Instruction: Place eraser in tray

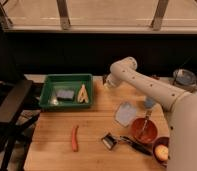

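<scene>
The green tray [47, 96] stands at the back left of the wooden table. A grey-blue flat rectangle [65, 93] and a yellowish V-shaped piece [82, 94] lie in it. My gripper [107, 83] hangs at the end of the white arm [142, 82], just right of the tray's right rim and above the table. The eraser is not visible anywhere, neither in the tray nor on the table; whether the gripper holds it does not show.
An orange stick-like object [74, 137] lies at the front. A pale blue flat packet [126, 114], a red-brown bowl [144, 130], a dark hand tool [119, 141] and another bowl [162, 150] crowd the right side. A black chair [12, 107] stands on the left.
</scene>
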Available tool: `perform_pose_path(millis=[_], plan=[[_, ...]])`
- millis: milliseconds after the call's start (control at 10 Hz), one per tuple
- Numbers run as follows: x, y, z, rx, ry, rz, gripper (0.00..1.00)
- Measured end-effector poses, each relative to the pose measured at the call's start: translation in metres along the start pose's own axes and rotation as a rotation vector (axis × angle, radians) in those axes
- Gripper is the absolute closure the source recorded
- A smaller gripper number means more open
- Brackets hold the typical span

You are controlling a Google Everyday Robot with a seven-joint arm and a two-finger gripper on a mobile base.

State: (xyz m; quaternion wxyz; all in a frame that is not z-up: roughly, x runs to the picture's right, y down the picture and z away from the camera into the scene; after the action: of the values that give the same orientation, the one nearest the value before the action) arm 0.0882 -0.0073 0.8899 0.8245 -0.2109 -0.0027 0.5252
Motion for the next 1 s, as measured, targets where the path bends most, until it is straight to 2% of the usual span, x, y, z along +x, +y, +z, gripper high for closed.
perform_pose_path(millis=[200,300,500,700,1000], plan=[[-0.009,0.012,-0.030,-0.043,-0.062,-0.075,1.00],[-0.010,0.025,-0.043,-0.073,-0.090,-0.141,1.00],[-0.012,0.063,-0.054,-0.145,-0.123,-0.293,1.00],[-0.013,0.100,-0.055,-0.219,-0.118,-0.455,1.00],[-0.021,0.162,-0.042,-0.281,-0.087,-0.687,1.00]])
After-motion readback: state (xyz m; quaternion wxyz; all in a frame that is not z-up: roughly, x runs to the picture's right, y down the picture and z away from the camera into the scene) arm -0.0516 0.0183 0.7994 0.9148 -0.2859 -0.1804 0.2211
